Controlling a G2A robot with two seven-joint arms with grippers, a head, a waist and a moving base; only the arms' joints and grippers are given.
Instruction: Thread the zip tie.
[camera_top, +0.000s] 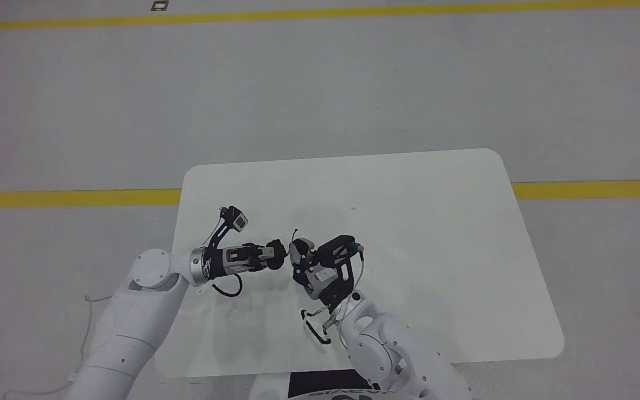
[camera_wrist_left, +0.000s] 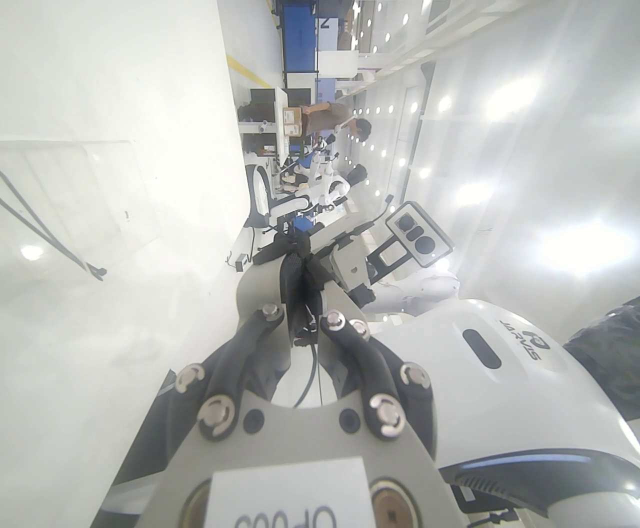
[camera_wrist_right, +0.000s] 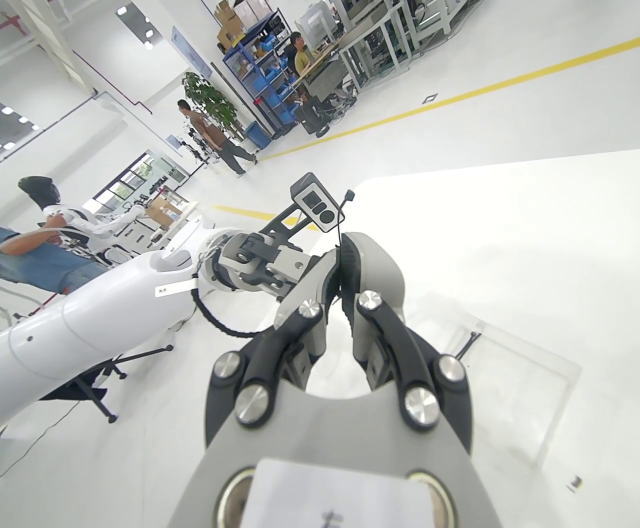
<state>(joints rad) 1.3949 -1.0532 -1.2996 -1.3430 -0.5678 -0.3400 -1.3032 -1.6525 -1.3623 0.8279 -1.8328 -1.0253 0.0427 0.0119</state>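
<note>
A thin black zip tie (camera_wrist_right: 349, 194) rises from between the pads of my right gripper (camera_wrist_right: 341, 265), which is shut on it; its small head stands free above the fingertips. In the top view the two grippers meet tip to tip over the front left of the white table (camera_top: 430, 220), with the zip tie's end (camera_top: 296, 237) poking out just behind them. My left gripper (camera_wrist_left: 296, 260) is shut, and a thin black strap of the zip tie (camera_wrist_left: 316, 365) runs back between its fingers. In the top view the left gripper (camera_top: 276, 254) lies left of the right gripper (camera_top: 299, 262).
The dark lines and faint outline on the table top are probably reflections. The black loop beside the left gripper is the arm's own cable. The table's right half is bare.
</note>
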